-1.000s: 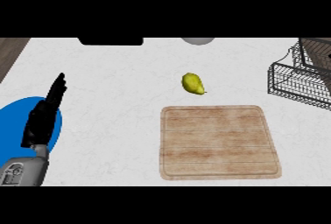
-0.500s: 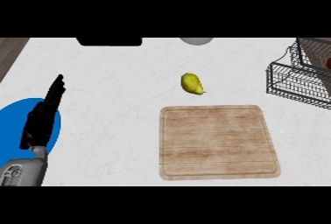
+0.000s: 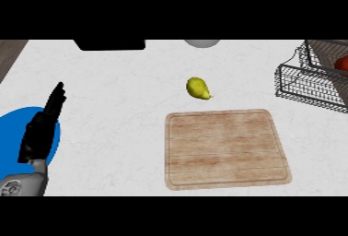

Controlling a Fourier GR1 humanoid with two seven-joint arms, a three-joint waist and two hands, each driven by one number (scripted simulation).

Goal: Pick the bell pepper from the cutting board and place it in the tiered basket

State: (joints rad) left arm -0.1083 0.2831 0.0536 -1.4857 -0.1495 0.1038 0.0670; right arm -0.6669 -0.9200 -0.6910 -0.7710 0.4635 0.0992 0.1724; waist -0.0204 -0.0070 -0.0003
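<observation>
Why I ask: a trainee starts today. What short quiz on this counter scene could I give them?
1. True or false: the cutting board has nothing on it.
2. Where is the yellow fruit? A) on the board; B) on the counter, beyond the board's far edge; C) in the wire basket.
3. Fill in: the left hand, fingers straight, shows over a ___ plate.

Key: 1 true; 2 B; 3 blue.
</observation>
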